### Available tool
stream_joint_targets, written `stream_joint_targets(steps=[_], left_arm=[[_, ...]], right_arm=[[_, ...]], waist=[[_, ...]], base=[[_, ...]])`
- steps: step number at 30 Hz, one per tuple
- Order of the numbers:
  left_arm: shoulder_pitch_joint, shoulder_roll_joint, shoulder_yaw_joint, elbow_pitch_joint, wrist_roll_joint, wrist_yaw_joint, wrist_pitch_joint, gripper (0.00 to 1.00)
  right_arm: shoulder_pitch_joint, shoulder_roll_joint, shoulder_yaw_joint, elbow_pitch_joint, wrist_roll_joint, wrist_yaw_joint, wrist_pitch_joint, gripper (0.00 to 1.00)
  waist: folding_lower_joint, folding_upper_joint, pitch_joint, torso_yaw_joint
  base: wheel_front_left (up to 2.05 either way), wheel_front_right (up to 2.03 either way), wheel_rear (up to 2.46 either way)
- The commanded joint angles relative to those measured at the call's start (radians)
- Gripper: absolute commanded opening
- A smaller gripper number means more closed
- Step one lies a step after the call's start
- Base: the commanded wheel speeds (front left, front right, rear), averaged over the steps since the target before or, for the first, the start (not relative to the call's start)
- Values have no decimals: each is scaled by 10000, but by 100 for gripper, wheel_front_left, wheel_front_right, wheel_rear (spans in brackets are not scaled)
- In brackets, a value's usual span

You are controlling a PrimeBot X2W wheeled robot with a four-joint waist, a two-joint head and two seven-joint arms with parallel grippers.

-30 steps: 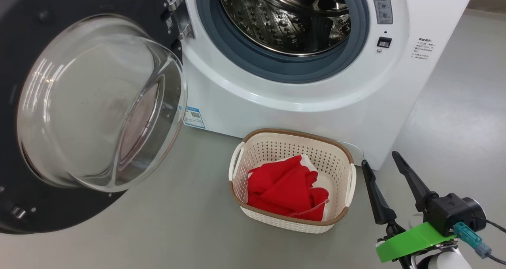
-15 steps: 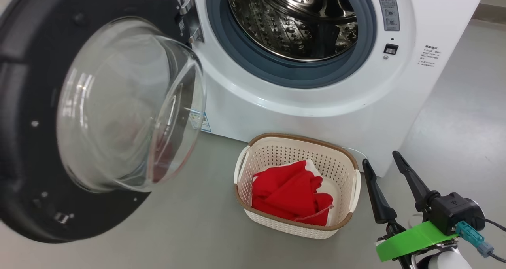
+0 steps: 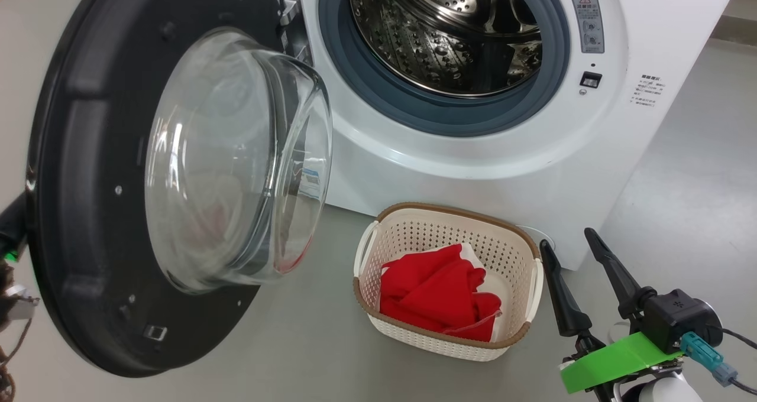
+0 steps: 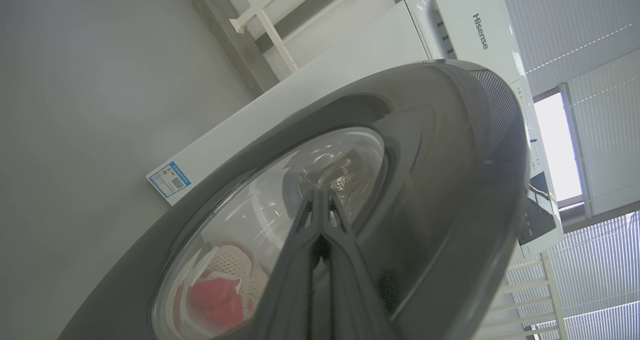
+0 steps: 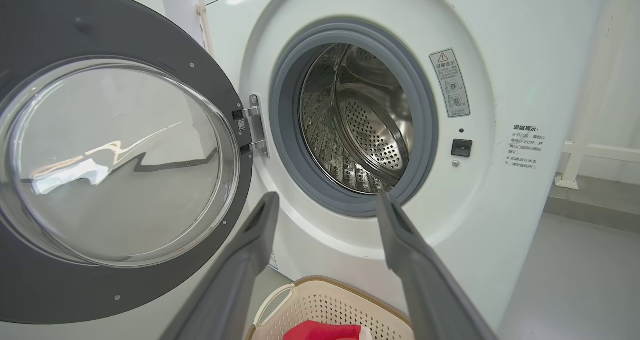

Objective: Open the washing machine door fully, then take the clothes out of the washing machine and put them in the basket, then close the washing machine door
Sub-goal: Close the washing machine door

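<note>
Step in hand (judged): closing. The clothes (image 3: 434, 298) are lying in the basket (image 3: 437, 236), which is sitting on the floor (image 3: 295, 343) just in front of the washing machine (image 3: 473, 159). What shows of the drum (image 3: 443, 35) is looking empty.

The washing machine door (image 3: 195, 171) is standing partly swung on its hinge (image 3: 293, 23), with the glass bowl facing the opening.

The left gripper (image 4: 322, 200) is lying along the door's outer face with its fingers pressed together and holding nothing. Whether it is actually touching the surface cannot be told from the left wrist view.

The right gripper (image 3: 568, 239) is hovering low to the right of the basket, apart from it, with its jaws spread wide and empty.

Doing it well:
- Push on the outer face toward the free edge, far from the hinge, where the leverage is best.
- Follow the door's arc rather than driving straight, so the closed fingertips are not sliding off the glossy rim.
- Finish with a firm press, so the catch (image 3: 155, 332) on the door meets the latch slot (image 3: 591, 80) (a soft arrival may leave it ajar).

Edges and room:
- The door's lower rim is hanging above the floor, and its sweep looks to be passing near the basket's left handle. The clearance seems adequate but is worth watching.
- The bulging bowl has to seat inside the grey rubber ring (image 3: 378, 94), and nothing is hanging over that ring.
- Open floor is lying to the right of the machine, so the right gripper is already parked outside the door's path.
</note>
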Motion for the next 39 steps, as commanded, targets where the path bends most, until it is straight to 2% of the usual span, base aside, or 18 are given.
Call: stream_joint_targets(steps=[1,14,23,39], left_arm=[[86,138,165,-618,-251,98,248,0],[487,-750,183,-2199,-1057,571,786,0],[602,-1338,121,-2794,-1658,1009,1074,0],[970,-1779,-668,-3316,-2112,1145,1151,0]], right_arm=[[-170,6,235,-260,66,63,-63,100],[-266,8,241,-275,79,63,-63,100],[-355,8,271,-235,62,63,-63,100],[-465,8,315,-240,82,63,-63,100]], waist=[[0,0,26,-30],[0,0,199,-205],[0,0,258,-454],[0,0,369,-992]], base=[[0,0,0],[0,0,0],[0,0,0],[0,0,0]])
